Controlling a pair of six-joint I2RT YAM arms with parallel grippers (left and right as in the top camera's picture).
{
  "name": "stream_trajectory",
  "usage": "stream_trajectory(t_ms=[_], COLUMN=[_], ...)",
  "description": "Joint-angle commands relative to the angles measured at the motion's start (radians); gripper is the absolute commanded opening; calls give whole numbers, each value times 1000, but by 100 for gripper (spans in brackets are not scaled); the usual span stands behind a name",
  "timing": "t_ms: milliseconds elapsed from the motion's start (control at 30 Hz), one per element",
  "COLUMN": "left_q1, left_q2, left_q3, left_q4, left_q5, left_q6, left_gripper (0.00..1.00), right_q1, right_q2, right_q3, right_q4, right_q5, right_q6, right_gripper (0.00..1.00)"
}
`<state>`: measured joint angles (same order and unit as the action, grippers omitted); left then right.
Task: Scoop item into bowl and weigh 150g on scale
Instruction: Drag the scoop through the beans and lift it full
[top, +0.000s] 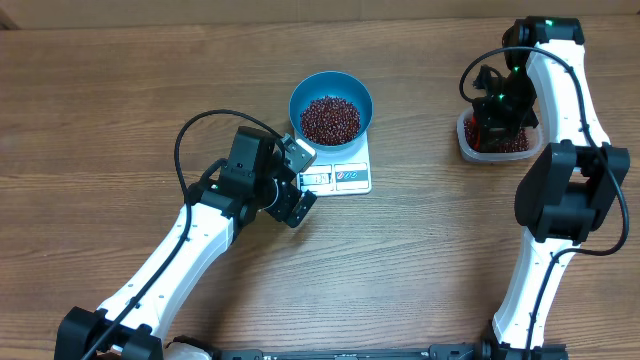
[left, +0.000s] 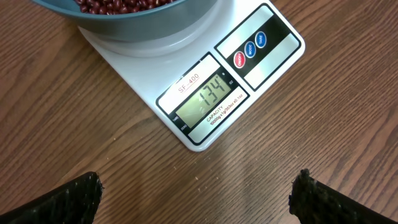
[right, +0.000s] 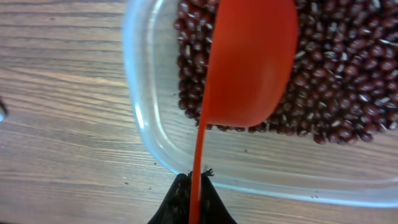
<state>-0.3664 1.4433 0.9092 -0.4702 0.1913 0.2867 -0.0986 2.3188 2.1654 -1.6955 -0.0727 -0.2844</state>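
The blue bowl (top: 305, 92) stands on the white scale (top: 345, 178), with a heap of dark red beans (top: 330, 118) inside. My left gripper (top: 303, 180) hangs open just left of the scale's display edge, holding nothing. In the left wrist view the gripper (left: 196, 193) sits over bare wood, and the scale (left: 261, 74) shows 134 on its display. My right gripper (right: 197, 180) is shut on the thin handle of a red scoop (right: 249, 62). The scoop's cup is down among the beans (right: 348, 62) in a clear tub (right: 149, 124).
The clear tub (top: 466, 146) sits at the right rear, under the right arm's wrist (top: 500, 100). The left arm (top: 190, 250) lies diagonally across the front left of the wooden table (top: 420, 260).
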Motion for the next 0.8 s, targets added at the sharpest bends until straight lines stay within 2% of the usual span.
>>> stream_trajectory(t_ms=[0,300,533,767], left_q1=[0,0,0,0], left_q2=[8,8,8,8], left_q3=[-5,-5,-5,-5], left_q4=[3,3,3,4], left_q5=[11,11,11,11], left_q6=[-6,-6,-6,-6], left_gripper=[100,100,99,100], right_q1=[-10,-67,-145,-198], right_q2=[1,1,1,1], right_q3=[-6,-6,-6,-6], right_q4=[1,1,1,1], right_q5=[-72,-201,-388,-425], right_q6=[-39,-92,-236,-268], right_gripper=[4,4,4,4])
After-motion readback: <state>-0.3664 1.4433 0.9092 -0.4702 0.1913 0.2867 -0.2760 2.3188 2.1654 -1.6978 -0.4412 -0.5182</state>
